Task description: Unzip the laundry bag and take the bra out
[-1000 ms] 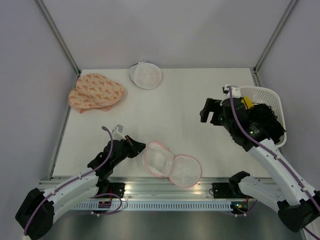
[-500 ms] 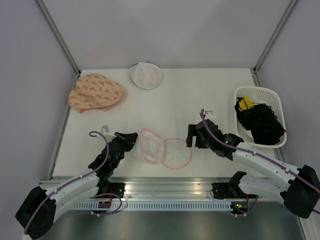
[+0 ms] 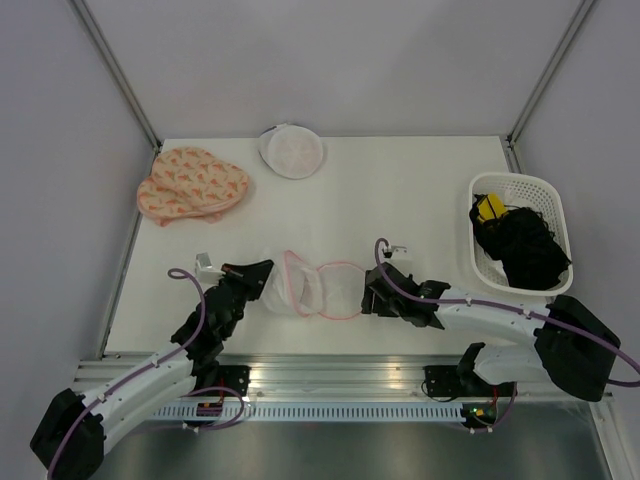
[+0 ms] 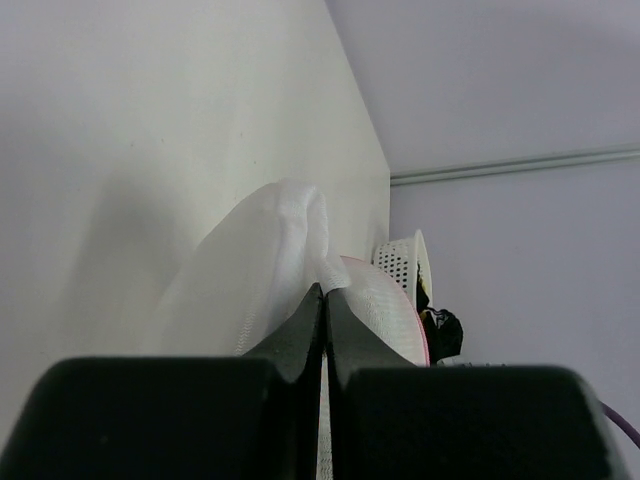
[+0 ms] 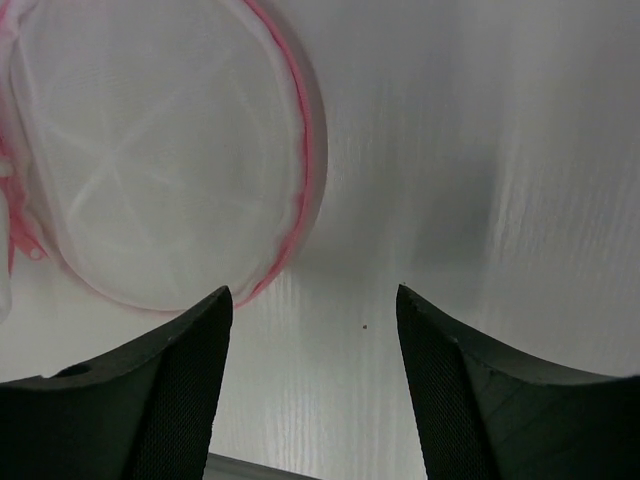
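A peach padded piece (image 3: 190, 185), shaped like folded cups, lies by the far left corner of the white counter (image 3: 400, 190). To its right, at the far edge, sits a small round white mesh pouch (image 3: 291, 150), closed.

Toward the near edge, left of the middle, the left gripper (image 4: 323, 295) has its fingers pressed together on a fold of white fabric (image 4: 260, 260). The fabric rises in a soft hump just beyond the fingertips. Whether this fabric is the bag's own mesh or the bra inside it, I cannot tell.

The laundry bag (image 3: 322, 286) lies on the counter just right of that grip, close to the near edge and about midway along it. It shows as two round pink-edged shapes side by side. In the right wrist view the right one is a flat disc of white mesh with seams radiating from its centre and a pink border.

The right gripper (image 5: 312, 300) is low over the counter at the bag's right rim. Its fingers are spread well apart, holding nothing, with the pink edge just in front of the left finger.

At the right edge stands a white slotted basket (image 3: 555, 215) holding dark clothing (image 3: 525, 245) and a yellow item (image 3: 490, 207).
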`<state>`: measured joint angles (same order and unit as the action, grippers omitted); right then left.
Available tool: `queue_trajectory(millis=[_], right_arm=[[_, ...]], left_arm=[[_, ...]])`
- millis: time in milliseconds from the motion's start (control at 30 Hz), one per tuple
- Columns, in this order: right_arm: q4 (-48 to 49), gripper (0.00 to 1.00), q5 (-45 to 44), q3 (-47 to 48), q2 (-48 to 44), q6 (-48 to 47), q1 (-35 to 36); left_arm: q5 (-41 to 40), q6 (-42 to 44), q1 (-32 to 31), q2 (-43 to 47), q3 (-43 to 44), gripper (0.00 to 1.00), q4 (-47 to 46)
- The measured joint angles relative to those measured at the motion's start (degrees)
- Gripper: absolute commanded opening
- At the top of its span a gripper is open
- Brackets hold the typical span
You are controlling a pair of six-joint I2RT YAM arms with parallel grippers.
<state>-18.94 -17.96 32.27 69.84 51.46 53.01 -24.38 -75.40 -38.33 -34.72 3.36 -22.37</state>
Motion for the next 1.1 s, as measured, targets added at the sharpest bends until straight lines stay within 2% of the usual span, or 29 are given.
queue_trajectory(millis=[233, 367, 433, 500, 600, 633, 700, 733, 1000, 1067, 1100], right_arm=[[1.9, 0.5, -4.1, 2.1, 6.2, 2.2, 0.5], [3.2, 0.47, -6.1, 3.4, 8.7, 3.1, 0.5], [3.8, 0.41, -6.5, 3.7, 10.2, 3.4, 0.7], [4.0, 0.41, -6.6, 3.9, 11.5, 3.8, 0.8], [4.5, 0.28, -7.2, 4.8, 13.0, 4.3, 0.9], [4.6, 0.18, -7.4, 4.9, 13.2, 4.4, 1.0], [4.5, 0.03, -7.7, 5.0, 13.6, 4.6, 1.0], [4.5, 0.01, -7.9, 5.0, 13.6, 4.7, 1.1], [-2.1, 0.0, -12.4, 6.1, 9.0, 4.3, 1.2], [-5.6, 0.0, -14.6, 7.8, 5.0, 3.5, 1.2], [-7.4, 0.01, -16.1, 9.1, 3.1, 2.7, 1.2]], left_arm=[[3.0, -1.2, 0.0, 1.3, 0.0, 0.02, 1.8], [4.4, -1.5, 0.0, 3.6, 0.0, 0.02, 4.6], [5.2, -1.5, 0.0, 4.4, 0.0, 0.02, 5.3], [5.6, -1.5, 0.0, 5.1, 0.0, 0.02, 6.0], [6.4, -1.5, 0.0, 5.4, 0.0, 0.02, 6.6], [6.6, -1.5, 0.0, 5.4, 0.0, 0.02, 6.7], [7.0, -1.4, 0.0, 5.4, 0.0, 0.02, 6.7], [7.1, -1.4, 0.0, 5.4, 0.0, 0.02, 6.7], [10.7, 1.2, 0.0, 2.8, 0.0, 0.04, 5.4], [12.8, 3.5, 0.0, 0.5, 0.0, 0.15, 4.0], [14.1, 5.0, 0.0, -1.0, 0.0, 0.26, 3.2]])
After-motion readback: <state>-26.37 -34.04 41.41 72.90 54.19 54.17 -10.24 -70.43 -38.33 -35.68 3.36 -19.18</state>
